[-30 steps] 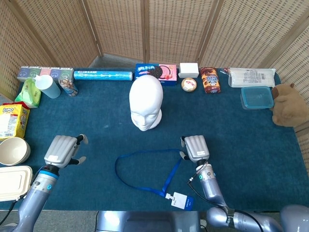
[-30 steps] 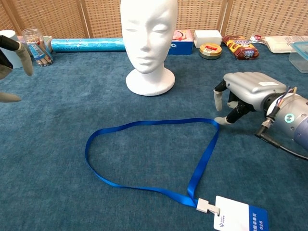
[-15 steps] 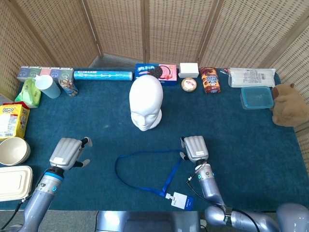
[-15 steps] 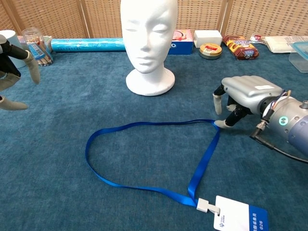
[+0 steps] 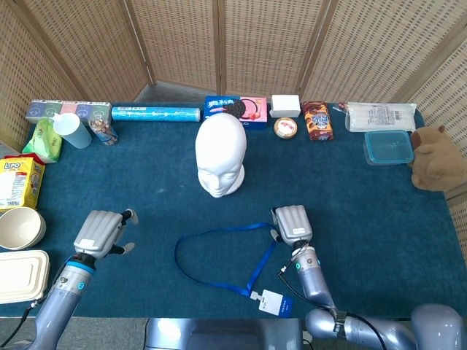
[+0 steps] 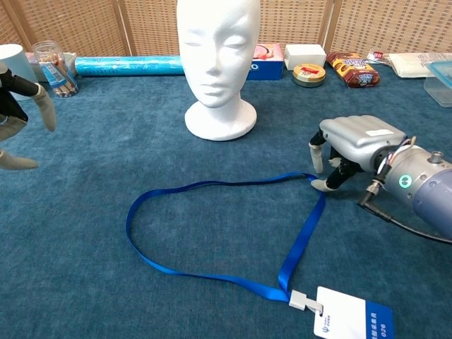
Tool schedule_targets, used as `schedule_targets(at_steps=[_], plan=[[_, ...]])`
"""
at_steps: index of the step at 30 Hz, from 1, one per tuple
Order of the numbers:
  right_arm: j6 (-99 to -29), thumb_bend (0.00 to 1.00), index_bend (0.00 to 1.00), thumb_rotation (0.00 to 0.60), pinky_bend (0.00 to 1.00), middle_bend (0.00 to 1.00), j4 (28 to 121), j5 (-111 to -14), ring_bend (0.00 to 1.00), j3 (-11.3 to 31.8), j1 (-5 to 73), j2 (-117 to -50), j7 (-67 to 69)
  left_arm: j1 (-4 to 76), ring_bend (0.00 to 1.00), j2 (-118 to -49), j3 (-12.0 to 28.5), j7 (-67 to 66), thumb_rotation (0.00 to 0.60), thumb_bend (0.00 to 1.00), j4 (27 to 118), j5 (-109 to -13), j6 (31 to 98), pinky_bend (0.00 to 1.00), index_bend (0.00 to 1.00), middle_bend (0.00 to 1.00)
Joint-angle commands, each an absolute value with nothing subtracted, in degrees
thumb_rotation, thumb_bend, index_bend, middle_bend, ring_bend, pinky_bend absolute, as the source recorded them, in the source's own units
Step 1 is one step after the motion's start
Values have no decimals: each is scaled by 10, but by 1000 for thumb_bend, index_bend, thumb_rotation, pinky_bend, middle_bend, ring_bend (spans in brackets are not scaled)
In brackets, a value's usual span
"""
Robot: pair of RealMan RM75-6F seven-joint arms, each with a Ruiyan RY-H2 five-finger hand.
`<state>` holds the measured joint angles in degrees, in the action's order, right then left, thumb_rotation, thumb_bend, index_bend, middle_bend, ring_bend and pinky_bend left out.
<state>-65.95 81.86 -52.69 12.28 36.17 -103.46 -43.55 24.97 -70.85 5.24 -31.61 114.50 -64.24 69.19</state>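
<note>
Blue table (image 5: 379, 219), right hand (image 6: 353, 145) pinching lanyard (image 6: 212, 233), left hand (image 5: 102, 232) spread, jar (image 6: 55, 67) of sticks

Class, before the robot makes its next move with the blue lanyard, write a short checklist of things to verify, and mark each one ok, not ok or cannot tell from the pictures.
1. Right hand at the lanyard: ok, its fingertips touch the strap's right corner.
2. Strap firmly pinched: cannot tell, the fingers hide the contact.
3. Loop lies open and untwisted on the table: ok, flat with one wide opening.
4. Badge free of snags: ok, it lies alone at the near edge.
5. Left hand ready: ok, fingers apart, holding nothing, clear of the loop.
6. Mannequin head upright and unobstructed: ok, it stands behind the loop with nothing on it.
</note>
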Motion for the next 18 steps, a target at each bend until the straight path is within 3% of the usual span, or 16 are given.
schedule_targets(at_steps=[1,18], plan=[[-661,337,550,518,1000,1000,825,-527,1000,122,363,-1036,-436,250,891,-708,50,-313,599,179,1145,-643,692,1000,432,827],[-665,338,550,520,1000,1000,833,-513,1000,128,378,-1039,-450,252,891,-708,41,-303,598,179,1139,-643,694,1000,431,826]])
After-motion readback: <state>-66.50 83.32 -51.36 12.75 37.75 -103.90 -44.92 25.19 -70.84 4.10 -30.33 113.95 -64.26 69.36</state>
